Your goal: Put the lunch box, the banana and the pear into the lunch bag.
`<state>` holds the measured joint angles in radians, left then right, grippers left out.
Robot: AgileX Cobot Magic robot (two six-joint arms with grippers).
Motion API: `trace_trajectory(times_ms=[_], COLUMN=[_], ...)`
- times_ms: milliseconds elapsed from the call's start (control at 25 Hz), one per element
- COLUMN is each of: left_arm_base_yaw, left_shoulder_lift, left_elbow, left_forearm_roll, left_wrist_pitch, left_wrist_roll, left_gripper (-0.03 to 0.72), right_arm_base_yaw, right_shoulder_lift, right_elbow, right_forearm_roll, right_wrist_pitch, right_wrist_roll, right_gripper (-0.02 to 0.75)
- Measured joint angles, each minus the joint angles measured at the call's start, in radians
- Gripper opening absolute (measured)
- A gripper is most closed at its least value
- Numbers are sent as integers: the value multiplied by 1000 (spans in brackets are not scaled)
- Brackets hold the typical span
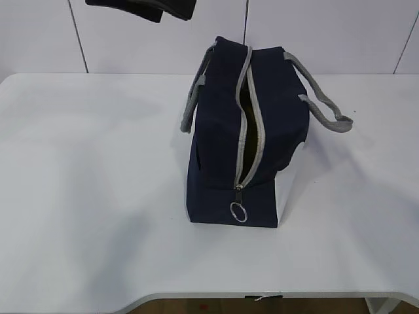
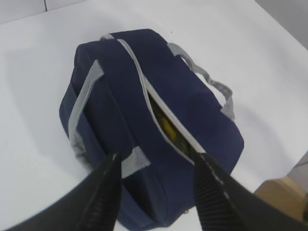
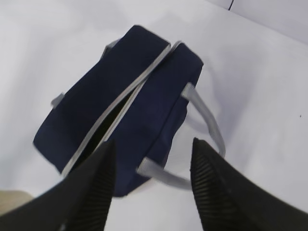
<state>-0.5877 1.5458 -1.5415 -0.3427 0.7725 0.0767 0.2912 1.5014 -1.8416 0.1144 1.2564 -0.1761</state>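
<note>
The navy lunch bag (image 1: 262,118) stands mid-table, its grey zipper partly open along the top, with a ring pull (image 1: 238,211) at the near end. It also shows in the left wrist view (image 2: 120,86) and the right wrist view (image 3: 144,82). Something yellow (image 2: 168,127) shows inside through the zipper gap; I cannot tell whether it is the banana or the pear. The lunch box is hidden. My left gripper (image 2: 156,166) is open and empty, high above the bag's end. My right gripper (image 3: 153,154) is open and empty above the bag's handle side.
Grey loop handles hang on both sides of the bag (image 1: 327,104). The white table (image 1: 85,196) ends at a front edge (image 1: 209,296). A dark part of an arm (image 1: 141,8) shows at the top left of the exterior view.
</note>
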Motion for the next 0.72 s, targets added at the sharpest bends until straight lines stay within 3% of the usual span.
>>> trace_trajectory(times_ms=[200,480,720], left_arm_base_yaw=[0,0,0], left_shoulder_lift=[-36,-38,-38], left_elbow=[0,0,0], left_forearm_roll=[44,59,62], left_wrist_pitch=[50,112,135], left_wrist_roll=[0,4,27], left_gripper=[358,351,332], right_arm_base_yaw=[0,0,0], right_shoulder_lift=[-145,-319,-458], right_elbow=[187,526,835], right_forearm_roll=[37,184,337], right_wrist_pitch=[2,-9,-224], right_wrist_roll=[-4,-147,-322], right_gripper=[412,412,412])
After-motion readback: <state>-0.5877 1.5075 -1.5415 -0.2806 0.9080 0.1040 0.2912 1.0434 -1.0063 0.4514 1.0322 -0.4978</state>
